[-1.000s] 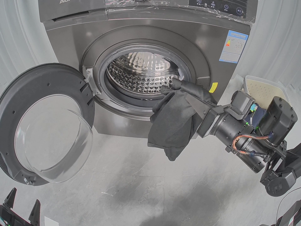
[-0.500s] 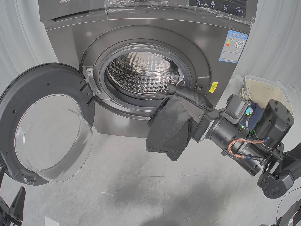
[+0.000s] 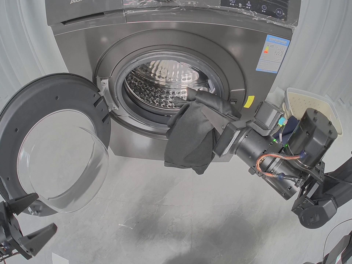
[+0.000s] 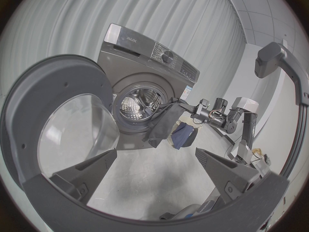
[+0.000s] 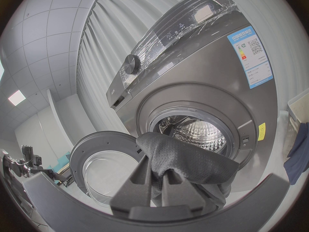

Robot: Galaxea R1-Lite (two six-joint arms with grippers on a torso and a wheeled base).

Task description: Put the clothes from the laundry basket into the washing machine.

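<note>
Right wrist view: our R gripper [image 5: 157, 169] was clamped on a black garment [image 5: 190, 160], both fingers pinching a fold w/ cloth draped over their tips. In the head view we saw the garment's top end at the mouth of the washing machine [image 3: 176, 33], over the lower-right part of the round opening and in front of the steel drum [image 3: 165, 81]; we couldn't tell if it had passed the rim. The rest hung loose down the front panel, clear of the floor [image 3: 165, 209]. The door [image 3: 55, 92] stood wide open on the robot's left. The laundry basket [image 3: 311, 103] sat on the floor to the right of the machine, behind the R arm, w/ a blue garment [image 4: 182, 136] hanging over its edge. Our L gripper [image 3: 46, 209] was low at far left, near the door's bottom edge, fingers spread apart w/ nothing between them.
</note>
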